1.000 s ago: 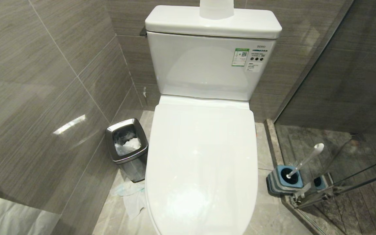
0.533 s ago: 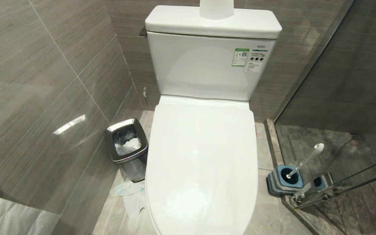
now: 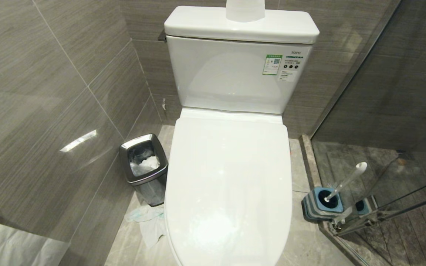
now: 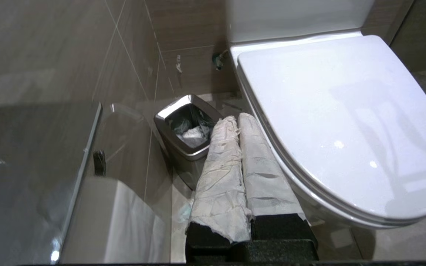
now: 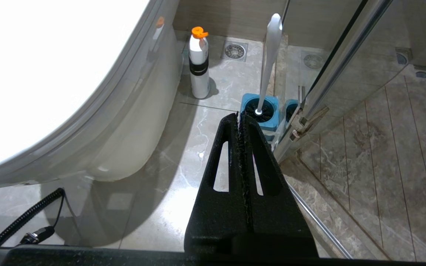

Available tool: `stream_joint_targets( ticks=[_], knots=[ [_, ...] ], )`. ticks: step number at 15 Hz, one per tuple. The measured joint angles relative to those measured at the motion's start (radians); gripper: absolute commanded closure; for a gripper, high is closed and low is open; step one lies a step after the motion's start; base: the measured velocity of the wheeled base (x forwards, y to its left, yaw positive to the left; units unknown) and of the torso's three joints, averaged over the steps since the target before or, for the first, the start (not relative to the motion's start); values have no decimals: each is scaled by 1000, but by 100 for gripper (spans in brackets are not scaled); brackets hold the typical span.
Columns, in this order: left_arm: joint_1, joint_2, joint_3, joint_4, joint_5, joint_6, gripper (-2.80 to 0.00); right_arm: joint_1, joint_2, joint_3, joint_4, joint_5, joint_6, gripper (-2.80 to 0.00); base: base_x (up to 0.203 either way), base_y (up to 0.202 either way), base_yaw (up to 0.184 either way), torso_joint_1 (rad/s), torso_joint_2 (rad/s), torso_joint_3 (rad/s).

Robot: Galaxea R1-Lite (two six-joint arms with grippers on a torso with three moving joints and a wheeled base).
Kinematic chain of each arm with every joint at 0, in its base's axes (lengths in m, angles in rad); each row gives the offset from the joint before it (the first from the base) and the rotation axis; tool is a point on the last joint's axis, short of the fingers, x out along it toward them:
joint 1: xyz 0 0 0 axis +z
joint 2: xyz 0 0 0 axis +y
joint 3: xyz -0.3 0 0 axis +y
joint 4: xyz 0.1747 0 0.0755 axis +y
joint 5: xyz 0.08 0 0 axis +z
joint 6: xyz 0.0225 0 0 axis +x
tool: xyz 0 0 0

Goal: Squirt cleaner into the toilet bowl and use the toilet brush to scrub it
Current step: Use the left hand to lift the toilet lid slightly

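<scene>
Both grippers pressed together, empty.
Left gripper, paper-wrapped, beside closed white ceramic toilet bowl; right gripper near slim white toilet brush.

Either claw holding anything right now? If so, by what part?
Nothing held. Left claw, its fingers wrapped in white paper, is shut and empty beside the toilet bowl. Right claw is shut and empty; the toilet brush stands in its holder.

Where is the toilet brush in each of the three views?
Head view: the toilet brush is low on the right, leaning in its blue-topped holder by the glass door.
Left wrist view: not in it.
Right wrist view: the toilet brush stands at top centre, in the holder.
Shared landmark: the closed toilet lid.
</scene>
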Motion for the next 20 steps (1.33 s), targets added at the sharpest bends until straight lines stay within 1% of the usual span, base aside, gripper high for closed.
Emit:
stream_joint_targets(
  ticks=[3, 5, 9, 13, 17, 20],
  knots=[
    [-3, 134, -56, -57, -41, 56, 0, 0, 0, 0, 0, 0, 0, 0, 0, 0, 0, 0, 0, 0],
    [-3, 217, -66, -78, -48, 84, 0, 0, 0, 0, 0, 0, 0, 0, 0, 0, 0, 0, 0, 0],
    [-10, 385, -71, -86, -50, 103, 0, 0, 0, 0, 0, 0, 0, 0, 0, 0, 0, 0, 0, 0],
    [-29, 584, -70, -149, -49, 122, 0, 0, 0, 0, 1, 0, 0, 0, 0, 0, 0, 0, 0, 0],
    [-38, 786, -69, -195, -46, 163, 0, 0, 0, 0, 0, 0, 0, 0, 0, 0, 0, 0, 0, 0],
    [-46, 909, -65, -240, -42, 169, 0, 0, 0, 0, 0, 0, 0, 0, 0, 0, 0, 0, 0, 0]
  ],
)
